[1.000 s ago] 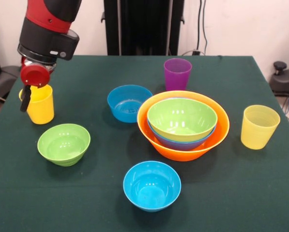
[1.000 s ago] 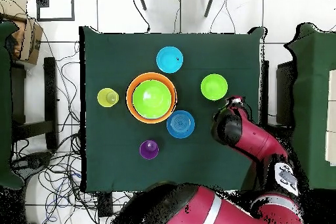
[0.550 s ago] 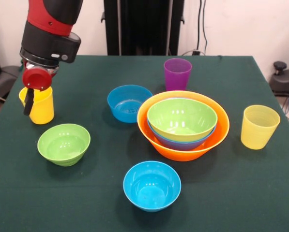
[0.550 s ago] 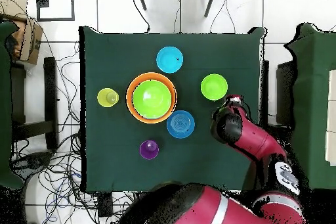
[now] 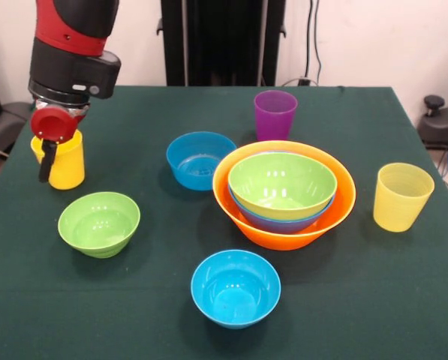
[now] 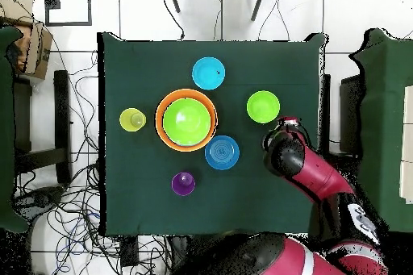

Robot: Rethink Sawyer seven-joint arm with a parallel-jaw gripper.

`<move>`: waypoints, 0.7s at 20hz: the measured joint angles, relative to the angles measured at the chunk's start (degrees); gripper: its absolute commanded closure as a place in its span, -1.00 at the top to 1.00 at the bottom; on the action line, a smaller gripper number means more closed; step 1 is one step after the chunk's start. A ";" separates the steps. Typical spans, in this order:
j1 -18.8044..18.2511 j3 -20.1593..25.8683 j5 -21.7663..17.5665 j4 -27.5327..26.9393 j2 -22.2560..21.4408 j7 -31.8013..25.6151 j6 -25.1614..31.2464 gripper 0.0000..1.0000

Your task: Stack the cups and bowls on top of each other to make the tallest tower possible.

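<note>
Nine pieces of coloured plastic sit on the dark green worktop point(image 5: 404, 300), taken here from left to right in the front view. At the left edge, toward the far corner, the end effector point(image 5: 51, 146) hangs at the opaque yellow cup point(image 5: 61, 162), its red round part at the cup's rim and a black finger point(image 5: 46, 161) down the cup's outer wall; whether it is apart or clamped on the cup I cannot tell. Just in front of that cup stands the small green bowl point(image 5: 99, 223), upright and apart from it. Further right, near the middle of the worktop, one small blue bowl point(image 5: 200, 160) sits close beside the orange bowl point(image 5: 284, 225), and the other small blue bowl point(image 5: 236, 288) stands alone near the front edge. The orange bowl is the base of the tower; nested in it is the large blue bowl point(image 5: 280, 222), only its rim showing, and in that the medium green bowl point(image 5: 282, 184). The purple cup point(image 5: 275, 115) stands upright just behind the orange bowl, toward the far edge. Near the right edge the pale yellow cup point(image 5: 401, 196) stands upright, well clear of the tower.
</note>
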 measured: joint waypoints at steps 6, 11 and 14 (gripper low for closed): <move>0.44 0.07 1.21 1.50 -0.50 0.00 1.64 1.00; 1.03 0.00 2.10 2.16 -1.63 0.00 4.69 1.00; 2.10 -0.57 2.88 2.33 -3.13 0.00 8.98 1.00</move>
